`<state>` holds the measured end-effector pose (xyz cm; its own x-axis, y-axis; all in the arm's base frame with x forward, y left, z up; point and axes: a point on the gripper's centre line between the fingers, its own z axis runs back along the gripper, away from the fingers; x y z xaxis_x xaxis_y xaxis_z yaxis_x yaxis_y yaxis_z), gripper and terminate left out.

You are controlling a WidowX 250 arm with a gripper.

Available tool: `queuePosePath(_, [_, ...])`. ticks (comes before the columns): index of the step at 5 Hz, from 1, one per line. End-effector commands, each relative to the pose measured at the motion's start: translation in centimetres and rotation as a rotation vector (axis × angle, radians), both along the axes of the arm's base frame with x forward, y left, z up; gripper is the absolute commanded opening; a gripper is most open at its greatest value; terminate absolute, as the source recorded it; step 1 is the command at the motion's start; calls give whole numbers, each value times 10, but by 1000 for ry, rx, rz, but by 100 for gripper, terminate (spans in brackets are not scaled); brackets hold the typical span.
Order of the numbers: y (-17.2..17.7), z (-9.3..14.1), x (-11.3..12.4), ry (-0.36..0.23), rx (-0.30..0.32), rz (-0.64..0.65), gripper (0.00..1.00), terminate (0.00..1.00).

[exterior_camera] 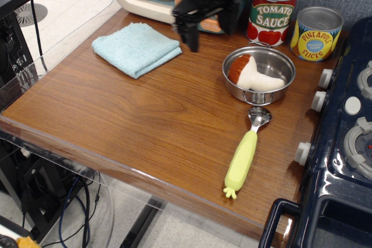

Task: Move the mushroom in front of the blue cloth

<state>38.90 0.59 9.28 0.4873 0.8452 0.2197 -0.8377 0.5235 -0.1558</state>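
The mushroom (251,74) lies tilted inside the steel pot (281,63), cap to the left. The pincer (207,28) hangs spread and empty between pot and blue cloth (136,47) above the counter (145,126).

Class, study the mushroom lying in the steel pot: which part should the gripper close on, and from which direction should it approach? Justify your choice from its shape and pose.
Probably the thick cream stem of the mushroom, approached from above. It lies on its side in the pot, whose wall blocks side access. The open gripper would straddle the stem across its width.
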Motion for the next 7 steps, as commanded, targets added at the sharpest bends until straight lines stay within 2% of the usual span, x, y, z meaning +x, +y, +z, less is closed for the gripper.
queuePosePath(1, [-25,7,4,-8,14,-135,100,0])
queuePosePath(3, [-26,-17,20,60,42,-159,100,0])
queuePosePath(4, [-30,-31,24,100,36,-188,100,0])
queuePosePath(6, [-37,-43,20,123,49,-215,100,0])
queuePosePath(7, [-35,-45,20,114,62,-209,0,0])
